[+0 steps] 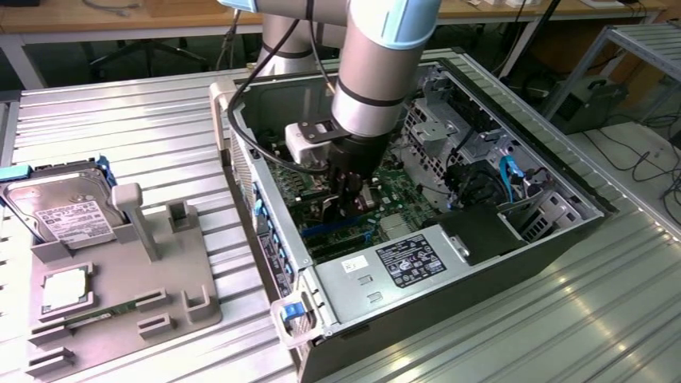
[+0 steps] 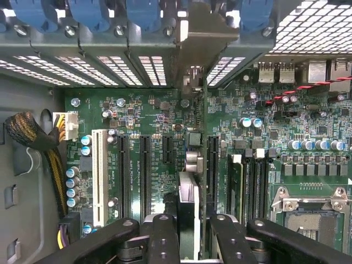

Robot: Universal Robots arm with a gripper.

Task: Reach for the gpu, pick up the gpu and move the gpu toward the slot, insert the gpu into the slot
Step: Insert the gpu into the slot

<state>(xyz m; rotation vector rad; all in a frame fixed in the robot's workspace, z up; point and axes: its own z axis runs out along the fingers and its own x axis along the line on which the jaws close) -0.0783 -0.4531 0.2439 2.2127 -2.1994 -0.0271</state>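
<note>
Inside the open computer case [image 1: 553, 231], a dark sheet-metal box lying on its side on a ribbed aluminium table [image 1: 127, 136], the grey-sleeved arm reaches down over the green motherboard [image 2: 165, 118]. Seen from the wrist, the gripper [image 2: 188, 231] has its black, bolted fingers [image 2: 165, 236] clenched on the gpu [image 2: 188, 203], a thin card held edge-on between them, dark with a pale metallic face. The card stands upright over the board, in the gap between two long black expansion connectors [image 2: 145, 170], and its pale metal bracket [image 2: 193, 60] rises against the perforated rear panel at the far end. Whether its lower edge is seated I cannot tell. A white connector [image 2: 100, 176] and a braided cable bundle [image 2: 38, 143] lie off to one side, memory slots [image 2: 250, 181] and the square metal processor socket [image 2: 311, 212] to the other. At the exterior view's left, a grey plastic fixture [image 1: 159, 295] on the table carries a silver-labelled hard drive [image 1: 64, 211], standing tilted, well apart from the case.
</note>
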